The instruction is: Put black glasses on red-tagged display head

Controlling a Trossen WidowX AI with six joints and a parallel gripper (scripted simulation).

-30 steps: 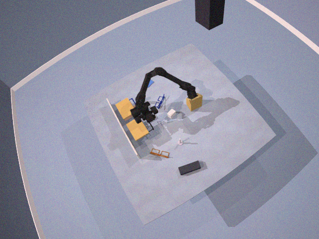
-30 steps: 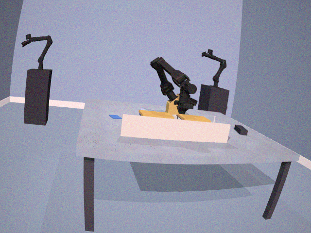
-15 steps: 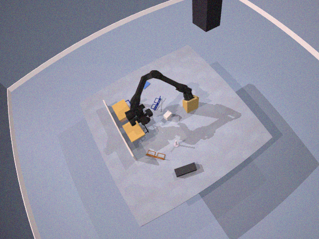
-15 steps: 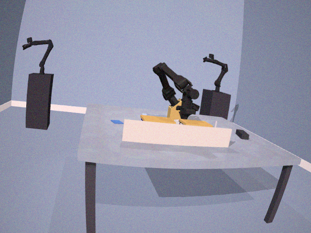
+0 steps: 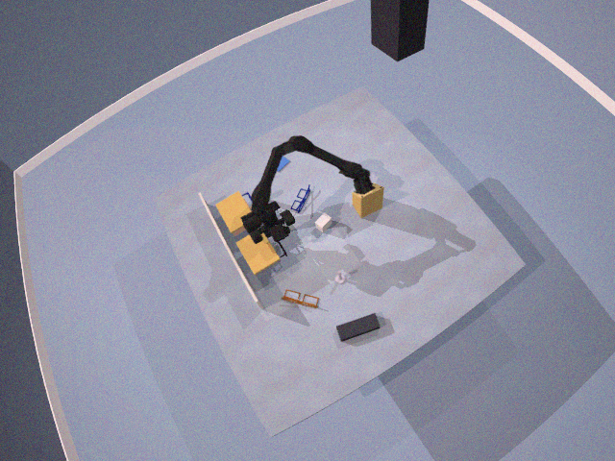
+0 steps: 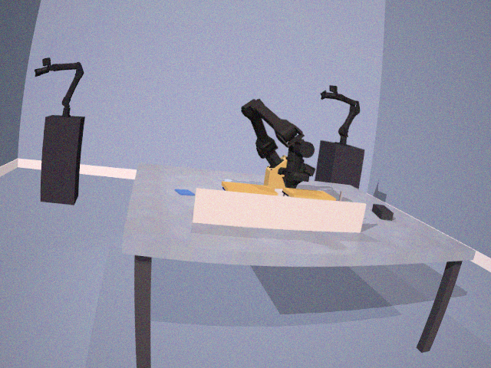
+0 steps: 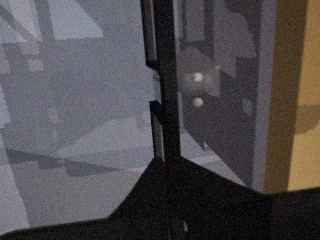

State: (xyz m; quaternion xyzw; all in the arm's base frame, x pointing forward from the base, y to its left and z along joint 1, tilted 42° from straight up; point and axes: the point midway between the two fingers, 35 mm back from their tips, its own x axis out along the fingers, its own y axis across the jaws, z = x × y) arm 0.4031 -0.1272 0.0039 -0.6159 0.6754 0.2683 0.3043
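Note:
My gripper point(image 6: 291, 184) point(image 7: 166, 164) points down beside the yellow blocks and is shut on the black glasses. A thin black part of the glasses point(image 5: 282, 249) shows below the gripper body in the top view, close to the nearer yellow block point(image 5: 257, 254) point(image 6: 311, 194). The rest of the glasses is hidden or too dark to tell from the fingers. A yellow face point(image 7: 307, 60) stands at the right of the wrist view. The other yellow block point(image 5: 232, 210) point(image 6: 249, 188) is beside it. I cannot make out the display heads' faces or the red tag.
A white panel point(image 5: 228, 248) point(image 6: 277, 211) stands in front of the yellow blocks. Blue glasses point(image 5: 297, 205), a white block point(image 5: 323, 222), orange glasses point(image 5: 299, 301), a black block point(image 5: 357, 327) point(image 6: 382, 211) and a blue piece point(image 5: 283, 163) point(image 6: 184, 192) are on the table point(image 5: 436, 298) point(image 6: 158, 233).

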